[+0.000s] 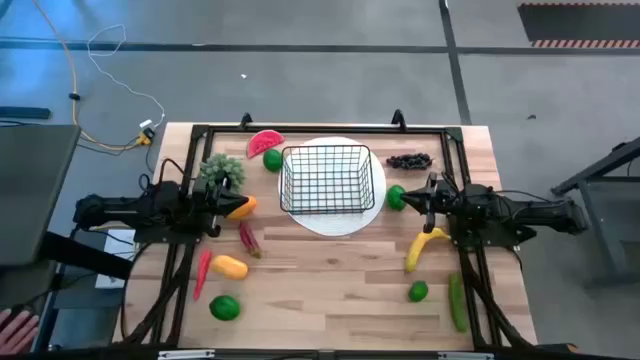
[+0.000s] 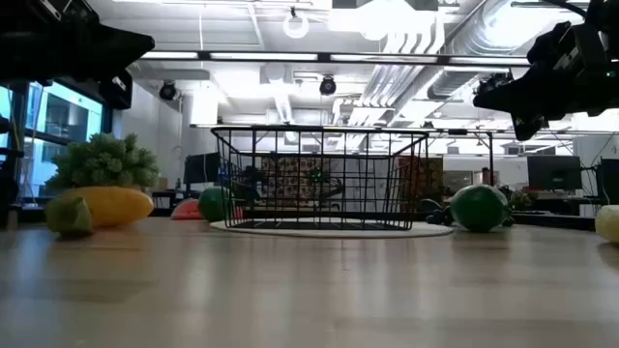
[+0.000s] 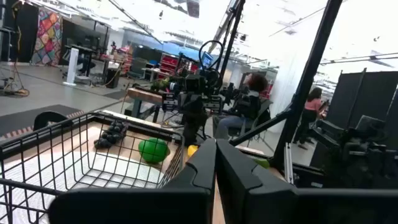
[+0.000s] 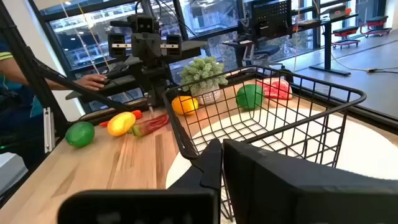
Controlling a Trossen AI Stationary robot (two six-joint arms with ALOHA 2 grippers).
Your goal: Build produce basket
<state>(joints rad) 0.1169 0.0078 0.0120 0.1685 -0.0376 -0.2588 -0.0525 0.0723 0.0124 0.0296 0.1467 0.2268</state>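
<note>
Nothing sits yet in the rectangular black wire-mesh basket [image 1: 326,178]; toy fruit [image 1: 229,266] lies scattered around; both grippers [image 1: 228,203] [image 1: 425,194] hover closed, empty.

A robotics lab in an open industrial hall. Bare ducts [image 2: 426,39] and strip lights are running overhead, the floor [image 1: 300,80] is showing grey concrete with cables [image 1: 110,90] trailing across it. Beyond the wooden table [image 1: 340,290] monitors [image 4: 273,12] are sitting on desks, and people [image 3: 249,102] are working at other stations.
</note>
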